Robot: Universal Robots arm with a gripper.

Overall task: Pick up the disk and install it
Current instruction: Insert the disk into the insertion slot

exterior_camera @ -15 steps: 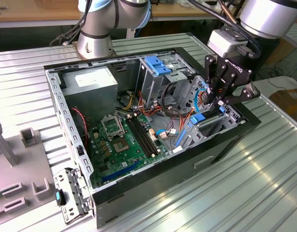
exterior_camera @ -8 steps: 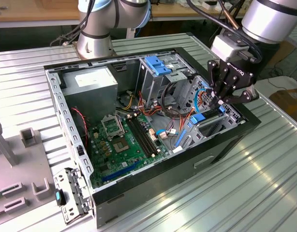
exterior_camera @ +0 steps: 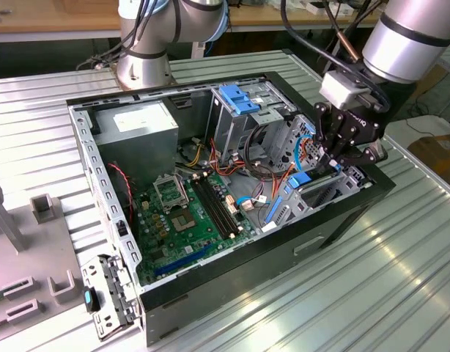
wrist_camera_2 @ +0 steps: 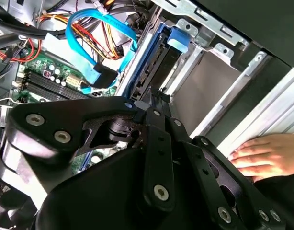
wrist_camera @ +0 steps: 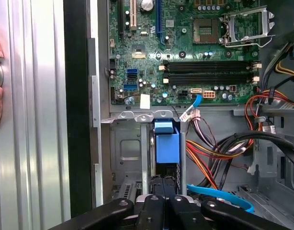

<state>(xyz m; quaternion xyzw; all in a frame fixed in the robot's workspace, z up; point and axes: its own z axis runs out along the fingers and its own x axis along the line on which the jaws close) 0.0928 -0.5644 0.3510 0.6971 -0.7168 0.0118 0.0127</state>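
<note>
The disk [wrist_camera: 165, 168] stands on edge in the metal drive cage [wrist_camera: 125, 148] at the corner of the open computer case [exterior_camera: 232, 275], towards the exterior view's right. Its dark body, blue side rail [wrist_camera_2: 148, 60] and blue end tab [wrist_camera_2: 178, 39] show in both wrist views. My gripper [exterior_camera: 333, 163] reaches down into the cage, and its black fingers [wrist_camera: 159, 189] are shut on each other at the disk's near edge. In the second wrist view the fingertips [wrist_camera_2: 159, 98] meet at the disk's end. The lower part of the disk is hidden by the cage walls.
The green motherboard [exterior_camera: 192, 213] fills the case floor beside the cage. Red, orange and blue cables [wrist_camera: 219, 158] hang close to the bay. A grey box [exterior_camera: 141, 125] and a paler blue bracket [exterior_camera: 242, 99] sit further back. A person's hand [wrist_camera_2: 262, 155] rests on the ribbed table outside the case.
</note>
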